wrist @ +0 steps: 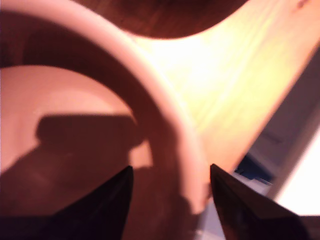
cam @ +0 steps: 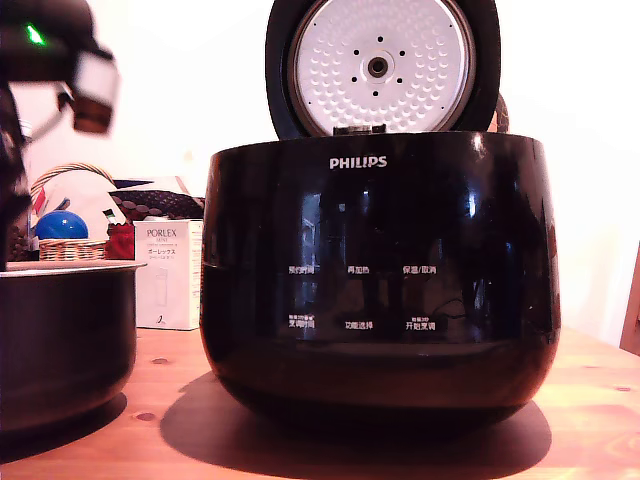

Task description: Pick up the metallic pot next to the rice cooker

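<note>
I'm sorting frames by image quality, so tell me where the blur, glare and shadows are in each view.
Exterior view: the arm at upper left is motion-blurred, the wall behind is blown out white, and the rice cooker shows window glare and casts a dark shadow on the table. Wrist view: the metallic pot rim is close, soft and orange-tinted, the wood glares, and the gripper throws a shadow inside the pot.

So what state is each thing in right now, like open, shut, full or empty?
rice cooker: lid up, dimpled white inside showing.
metallic pot: upright on the table, looks empty.
gripper: open, one finger inside the pot's rim, one outside.
Porlex box: upright, seemingly closed.
</note>
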